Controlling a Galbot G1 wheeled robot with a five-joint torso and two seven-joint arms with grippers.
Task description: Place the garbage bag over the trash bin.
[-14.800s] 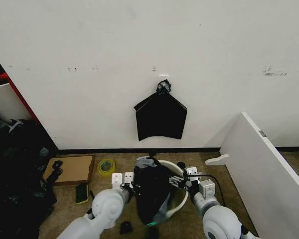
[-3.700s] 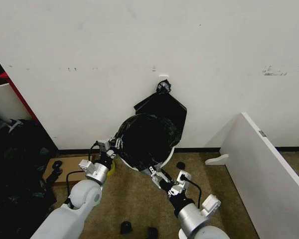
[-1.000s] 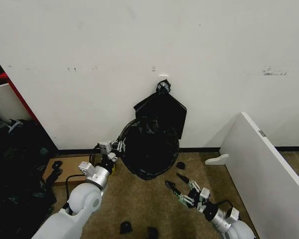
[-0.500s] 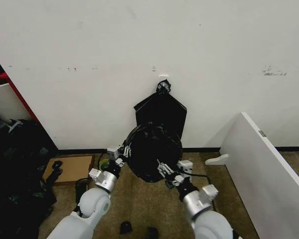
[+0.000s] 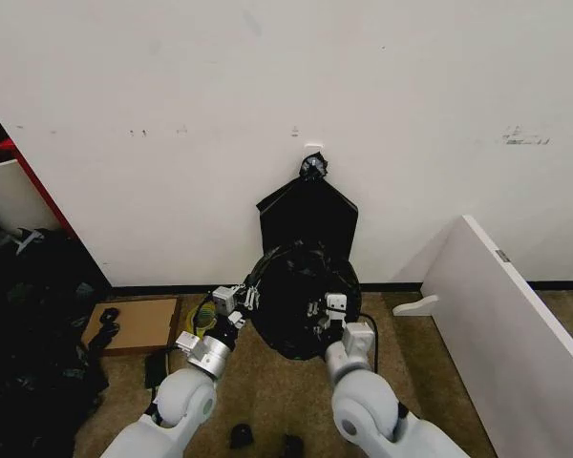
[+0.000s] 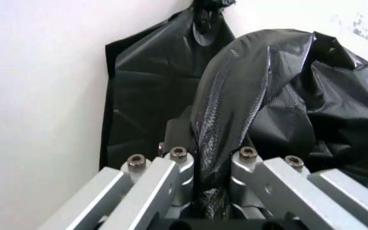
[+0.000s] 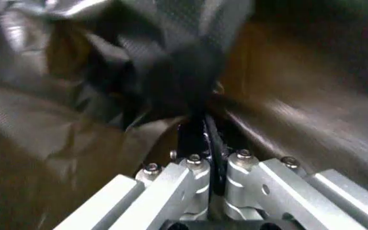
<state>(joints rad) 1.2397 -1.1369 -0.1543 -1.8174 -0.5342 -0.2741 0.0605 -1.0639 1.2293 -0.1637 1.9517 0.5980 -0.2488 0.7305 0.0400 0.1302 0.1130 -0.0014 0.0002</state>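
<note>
The garbage bag [image 5: 296,301] hangs as a glossy, crinkled black bulge low in front of the wall, held up between both arms. My left gripper [image 5: 244,298] is at its left edge. In the left wrist view this gripper [image 6: 212,160] is shut on a fold of the black film [image 6: 280,96]. My right gripper [image 5: 327,307] presses in on the bag's lower right. In the right wrist view it [image 7: 214,158] is shut with dark film [image 7: 171,72] pinched between its fingers. The trash bin is hidden behind or under the bag.
A flat black bundle of bags [image 5: 308,224] hangs from a wall hook just above. A slanted white board [image 5: 506,324] stands at right. A cardboard sheet [image 5: 134,324] and a tape roll [image 5: 201,317] lie at left beside a dark pile [image 5: 29,324]. Small black pieces [image 5: 241,436] lie on the floor.
My right arm moved in from the right and closed on the bag's right side. My left gripper and the bag shifted rightward and higher.
</note>
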